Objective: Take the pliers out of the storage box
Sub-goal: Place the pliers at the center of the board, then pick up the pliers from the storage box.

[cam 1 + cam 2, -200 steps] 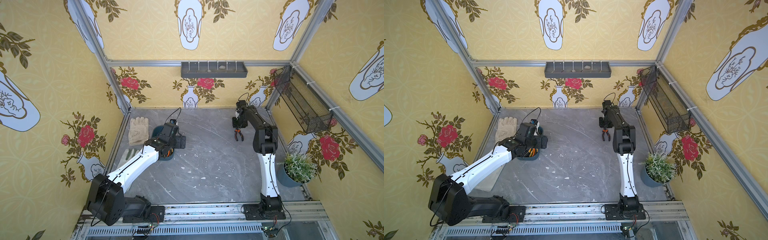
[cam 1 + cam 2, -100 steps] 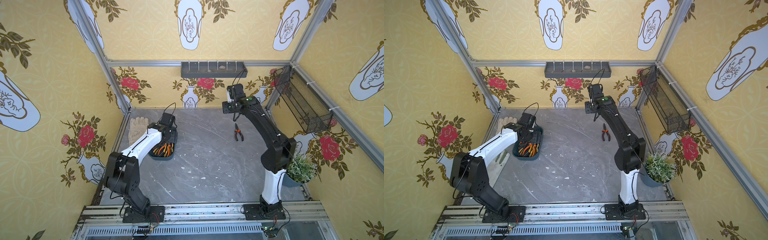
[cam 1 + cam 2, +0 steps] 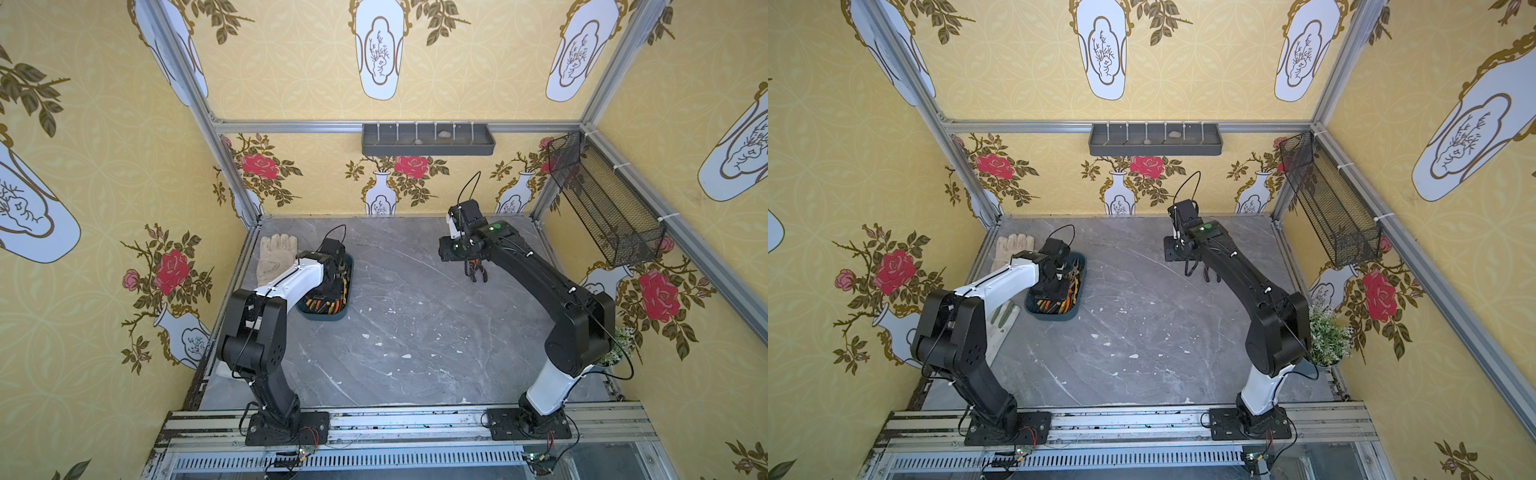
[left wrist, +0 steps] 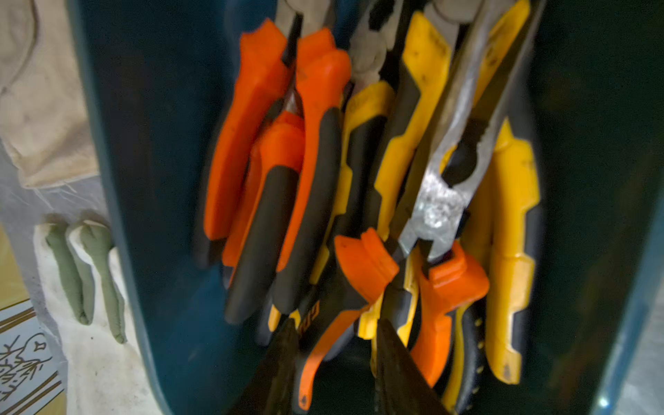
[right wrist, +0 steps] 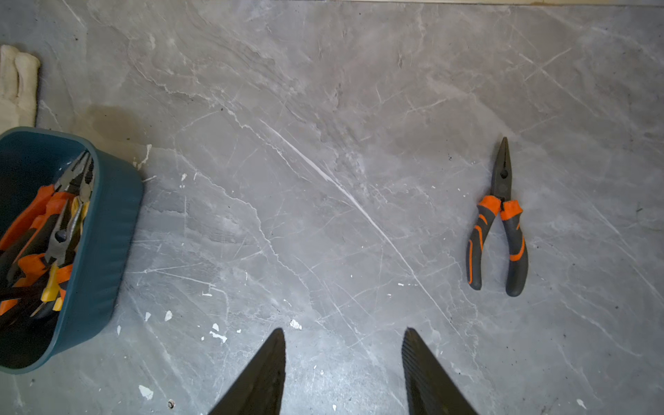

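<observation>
The dark teal storage box (image 3: 328, 318) (image 3: 1054, 316) stands at the table's left, and both top views show several pliers (image 3: 328, 305) (image 3: 1054, 305) with orange or yellow handles piled in it. My left gripper (image 4: 336, 323) reaches down into the box (image 4: 154, 179). Its fingertips (image 4: 287, 341) close round an orange-and-black handle of the pliers (image 4: 323, 143) there. One orange-and-black pair (image 3: 477, 272) (image 5: 499, 222) lies alone on the table at the right. My right gripper (image 5: 343, 328) hangs open and empty high above the table, between that pair and the box (image 5: 104, 233).
A pale work glove (image 3: 274, 257) lies to the left of the box, toward its back end. Another glove with green fingertips (image 4: 86, 273) lies to the left of the box. A grey divided tray (image 3: 428, 139) hangs on the back wall. A black mesh basket (image 3: 602, 208) hangs on the right wall, with a potted plant (image 3: 1327, 336) below it.
My left gripper dropped into the box and narrowed round a pliers handle. My right gripper let the orange pair go on the table, rose, and now hovers left of it.
</observation>
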Available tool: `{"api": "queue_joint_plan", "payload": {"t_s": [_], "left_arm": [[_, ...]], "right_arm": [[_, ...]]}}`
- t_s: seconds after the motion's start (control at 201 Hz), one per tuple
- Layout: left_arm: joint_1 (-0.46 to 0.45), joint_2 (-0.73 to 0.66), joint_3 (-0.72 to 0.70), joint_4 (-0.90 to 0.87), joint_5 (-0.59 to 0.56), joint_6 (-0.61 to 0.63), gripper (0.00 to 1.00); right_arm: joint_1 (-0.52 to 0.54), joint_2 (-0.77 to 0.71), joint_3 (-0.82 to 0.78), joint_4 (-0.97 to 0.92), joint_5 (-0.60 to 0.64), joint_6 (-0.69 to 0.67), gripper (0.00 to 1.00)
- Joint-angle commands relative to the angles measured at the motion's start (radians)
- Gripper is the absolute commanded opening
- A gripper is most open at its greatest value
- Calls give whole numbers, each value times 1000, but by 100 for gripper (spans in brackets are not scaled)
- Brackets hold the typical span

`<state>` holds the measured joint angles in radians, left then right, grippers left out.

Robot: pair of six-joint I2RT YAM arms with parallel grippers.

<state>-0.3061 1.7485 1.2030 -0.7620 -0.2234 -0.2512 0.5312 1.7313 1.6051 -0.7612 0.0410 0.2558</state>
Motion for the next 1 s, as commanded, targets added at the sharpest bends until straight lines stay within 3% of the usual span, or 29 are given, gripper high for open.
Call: {"api": "queue_joint_plan", "payload": {"t_s": [0.0,0.04,0.209,0.383,0.627,0.747,0.991], "left_arm": [[1,16,-17,17,35,-36,38],[1,25,-19,16,43,-40,36],[1,35,-12,3,56,-51,10],[2,-52,10,-21,10,-50,0],[2,-129,89,-74,6,-26,0],[-1,-168,83,-54,19,-1,0],[1,-52,60,-45,-10,12,0]], "right_arm": [[3,-9,-3,30,-2,11,53],[3,-11,-6,28,-1,11,53],[3,-28,-40,41,-1,17,52],[3,-39,-48,36,-3,23,52],[7,-53,-42,31,-13,32,51],[9,-47,-38,51,-88,45,51],[54,-15,-8,36,-101,55,51]]}}
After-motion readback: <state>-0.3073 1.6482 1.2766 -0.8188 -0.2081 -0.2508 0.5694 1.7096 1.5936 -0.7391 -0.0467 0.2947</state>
